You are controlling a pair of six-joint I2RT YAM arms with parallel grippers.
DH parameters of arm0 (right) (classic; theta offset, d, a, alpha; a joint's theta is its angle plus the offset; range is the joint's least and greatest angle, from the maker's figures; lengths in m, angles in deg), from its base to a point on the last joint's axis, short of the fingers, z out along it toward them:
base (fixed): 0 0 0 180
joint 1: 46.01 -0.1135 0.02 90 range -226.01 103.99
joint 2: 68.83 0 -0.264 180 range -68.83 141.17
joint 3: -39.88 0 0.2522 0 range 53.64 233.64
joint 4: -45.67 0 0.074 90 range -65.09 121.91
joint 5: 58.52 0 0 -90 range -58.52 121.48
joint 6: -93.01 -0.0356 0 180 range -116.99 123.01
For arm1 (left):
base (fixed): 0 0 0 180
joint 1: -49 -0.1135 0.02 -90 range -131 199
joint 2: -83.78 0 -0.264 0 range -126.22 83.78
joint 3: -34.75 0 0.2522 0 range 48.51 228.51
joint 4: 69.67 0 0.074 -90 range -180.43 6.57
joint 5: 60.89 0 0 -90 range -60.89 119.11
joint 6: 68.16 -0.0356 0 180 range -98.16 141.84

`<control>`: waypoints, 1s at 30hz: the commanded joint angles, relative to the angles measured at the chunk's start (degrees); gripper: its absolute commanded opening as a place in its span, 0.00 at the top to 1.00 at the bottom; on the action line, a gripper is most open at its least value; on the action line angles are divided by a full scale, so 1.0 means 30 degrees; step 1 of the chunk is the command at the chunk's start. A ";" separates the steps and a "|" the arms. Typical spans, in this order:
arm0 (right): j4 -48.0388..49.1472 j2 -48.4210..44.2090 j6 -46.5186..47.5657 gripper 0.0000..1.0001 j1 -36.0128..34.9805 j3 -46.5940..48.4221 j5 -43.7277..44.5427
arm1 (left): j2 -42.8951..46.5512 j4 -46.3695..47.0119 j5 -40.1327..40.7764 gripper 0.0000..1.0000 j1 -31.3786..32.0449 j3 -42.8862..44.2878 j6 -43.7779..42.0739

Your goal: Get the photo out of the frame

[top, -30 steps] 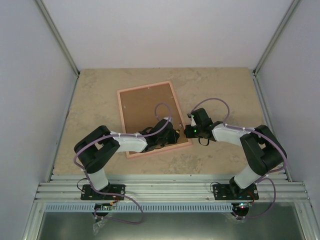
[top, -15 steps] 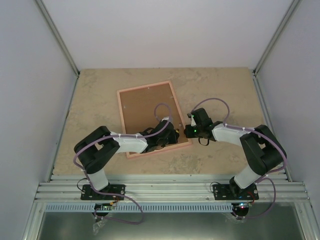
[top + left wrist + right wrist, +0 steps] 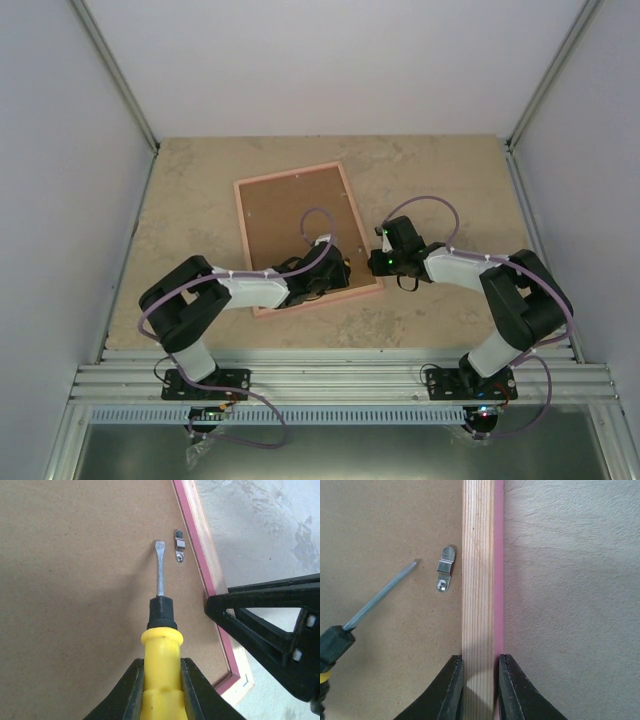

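On the beige tabletop (image 3: 430, 170) the frame (image 3: 477, 555) lies face down, the photo hidden beneath. The right fingers (image 3: 451, 690) pinch its edge. The left fingers (image 3: 127, 692) clamp a screwdriver (image 3: 161, 640), just shifted beside the released clip (image 3: 179, 545).

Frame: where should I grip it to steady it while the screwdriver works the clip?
Its narrow rail near the clip, from above: the frame lies flat, back up, and that raised strip fits between the fingers, as the right gripper shows.

Pink frame (image 3: 199, 560), brown backing board (image 3: 75, 580), yellow-and-black screwdriver (image 3: 161, 655), mottled beige table (image 3: 570, 605)
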 commanded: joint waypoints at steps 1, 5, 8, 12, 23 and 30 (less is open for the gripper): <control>-0.0752 0.0654 -0.0167 0.90 -0.0089 -0.0284 -0.0334 | 0.1246 -0.0022 -0.0222 1.00 0.0065 -0.0128 -0.0238; -0.0748 0.0713 -0.0193 0.90 -0.0089 -0.0280 -0.0324 | 0.1158 -0.0093 -0.0702 1.00 0.0237 0.0190 -0.0655; -0.0776 0.0632 -0.0300 0.90 -0.0089 -0.0307 -0.0248 | 0.1028 -0.0058 -0.0812 1.00 0.0257 0.0241 -0.0776; -0.0896 0.0227 -0.0770 0.90 -0.0114 -0.0513 -0.0303 | 0.1359 -0.0503 -0.0267 1.00 0.0253 0.0278 -0.0983; -0.2628 -0.2362 -0.0945 0.87 -0.0821 -0.2251 -0.0415 | 0.4503 -0.2181 0.1694 1.00 -0.0387 -0.0641 -0.2078; -0.4039 -0.4345 -0.0168 0.80 -0.0821 -0.2817 -0.1057 | 0.5636 -0.2308 0.0924 1.00 -0.1427 -0.1524 -0.2613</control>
